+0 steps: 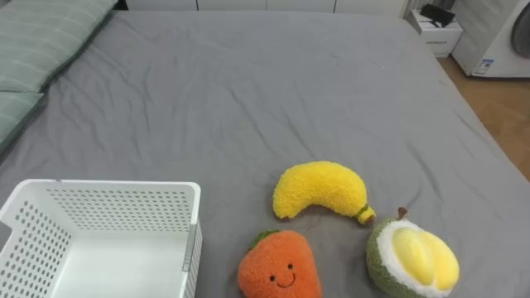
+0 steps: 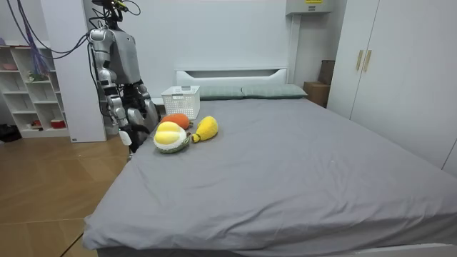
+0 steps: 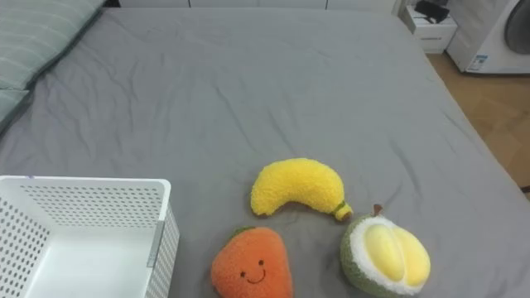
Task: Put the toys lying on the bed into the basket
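Eye views: you have the banana toy (image 1: 319, 190), orange smiling toy (image 1: 279, 265) and durian toy (image 1: 412, 258) close together on the grey bed (image 1: 248, 91); the white basket (image 1: 116, 192) sits just to their left.
Room view: the robot stands at the bedside by the toys; right hand (image 2: 128, 135) and what is probably the left hand (image 2: 148, 113) hang low; you cannot tell either hand's state.

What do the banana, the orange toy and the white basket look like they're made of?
The banana looks like plush fabric: a fuzzy, nubbly yellow pile. The orange toy seems the same soft plush, its smiling face probably stitched. The white basket is likely rigid plastic with a smooth finish: thin straight walls pierced by rows of small holes.
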{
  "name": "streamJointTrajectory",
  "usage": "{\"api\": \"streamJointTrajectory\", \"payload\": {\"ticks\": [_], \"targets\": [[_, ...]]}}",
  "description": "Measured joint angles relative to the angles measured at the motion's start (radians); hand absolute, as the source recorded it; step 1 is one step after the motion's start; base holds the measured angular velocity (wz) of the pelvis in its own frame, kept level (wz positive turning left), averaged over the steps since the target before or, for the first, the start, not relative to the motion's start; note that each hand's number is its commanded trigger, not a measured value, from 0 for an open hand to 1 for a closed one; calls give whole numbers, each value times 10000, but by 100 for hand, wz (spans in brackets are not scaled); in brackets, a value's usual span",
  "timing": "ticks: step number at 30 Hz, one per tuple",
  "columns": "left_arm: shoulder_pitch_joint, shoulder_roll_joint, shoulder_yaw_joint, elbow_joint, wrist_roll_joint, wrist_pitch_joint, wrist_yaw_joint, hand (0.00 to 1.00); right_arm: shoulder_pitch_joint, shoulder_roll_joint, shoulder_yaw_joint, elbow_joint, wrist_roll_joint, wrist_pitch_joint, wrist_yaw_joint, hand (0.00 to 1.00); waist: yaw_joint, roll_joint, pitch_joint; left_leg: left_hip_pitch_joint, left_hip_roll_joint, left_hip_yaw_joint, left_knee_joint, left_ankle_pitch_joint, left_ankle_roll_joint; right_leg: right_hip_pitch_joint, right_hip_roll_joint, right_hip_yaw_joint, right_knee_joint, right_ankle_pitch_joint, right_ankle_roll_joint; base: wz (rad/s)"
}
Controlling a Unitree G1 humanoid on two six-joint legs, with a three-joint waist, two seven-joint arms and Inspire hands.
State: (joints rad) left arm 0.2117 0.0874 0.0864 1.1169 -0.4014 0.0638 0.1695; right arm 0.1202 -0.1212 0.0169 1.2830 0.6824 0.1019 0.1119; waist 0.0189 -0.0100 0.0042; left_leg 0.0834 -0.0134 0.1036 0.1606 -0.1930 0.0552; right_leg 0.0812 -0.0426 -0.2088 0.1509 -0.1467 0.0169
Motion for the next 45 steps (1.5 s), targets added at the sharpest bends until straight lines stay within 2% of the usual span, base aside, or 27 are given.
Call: {"api": "streamJointTrajectory", "payload": {"ticks": [12, 17, 22, 26, 29, 32, 34, 37, 39, 41, 45], "targets": [[-4, -4, 5, 1, 31, -30, 160, 0, -8, -2, 2, 67, 27, -10, 15, 0, 41, 7, 5, -3, 2, 5, -12, 0, 0, 19, 6, 36, 11, 8, 2, 0], [5, 1, 36, 3, 9, 4, 144, 0, -2, -4, -140, 180, 153, -4, -5, 0, -45, -18, 7, 26, 1, -23, -33, 1, 1, 42, 8, 37, 5, 9, 2, 0], [219, 12, 305, -111, 4, 10, 145, 0, 224, -27, -862, 286, 586, 13, -113, 0, -364, -69, 7, 202, -9, -43, -127, 2, -1, 213, 10, 37, -18, -7, 17, 0], [421, 55, 887, -161, 11, 23, 141, 0, 626, -103, -1825, 350, 856, 26, -331, 0, -559, -198, 11, 328, -2, -19, -162, 4, -8, 218, 7, 69, 0, -57, 5, 0], [529, 180, 1210, -140, 39, 35, 73, 0, 867, -235, -2500, 478, 951, 233, -500, 0, -716, -345, -4, 340, -2, 11, -144, 10, -16, 272, 1, 77, 28, -70, -2, -1], [517, 332, 1481, -148, 134, 192, -75, 0, 969, -516, -3111, 355, 752, 412, -899, 0, -740, -452, 1, 373, 10, 94, -138, 13, -17, 250, 24, 202, 50, -42, -11, -11], [504, 411, 1481, -161, 225, 228, -78, 0, 937, -783, -3183, 138, 416, 430, -1204, 0, -739, -492, 10, 409, 9, 131, -146, 10, -14, 217, 27, 258, 43, -24, -7, -10], [426, 469, 1648, -159, 295, 336, -88, 0, 634, -1187, -3750, -487, -497, 422, -1840, 0, -743, -522, 14, 400, 7, 197, -154, 7, -7, 129, 35, 361, 65, 5, 2, -11], [366, 481, 1642, -142, 427, 387, -90, 0, 367, -1412, -3872, -1216, -916, 272, -2400, 0, -735, -545, 17, 262, 9, 215, -105, 8, -5, -6, 38, 382, 90, 40, -7, -4], [368, 511, 1588, -141, 420, 387, -90, 0, 126, -1498, -3887, -1816, -1249, 278, -2781, 0, -798, -632, -14, 178, 5, 216, -92, 9, -6, -135, 23, 384, 219, 13, -8, 0], [366, 584, 1538, -196, 445, 419, -97, 0, -3, -1500, -3900, -4314, -2069, 268, -3525, 0, -936, -699, -4, 93, 11, 240, -101, 11, -8, -190, 28, 361, 170, 8, -1, 1]]}}
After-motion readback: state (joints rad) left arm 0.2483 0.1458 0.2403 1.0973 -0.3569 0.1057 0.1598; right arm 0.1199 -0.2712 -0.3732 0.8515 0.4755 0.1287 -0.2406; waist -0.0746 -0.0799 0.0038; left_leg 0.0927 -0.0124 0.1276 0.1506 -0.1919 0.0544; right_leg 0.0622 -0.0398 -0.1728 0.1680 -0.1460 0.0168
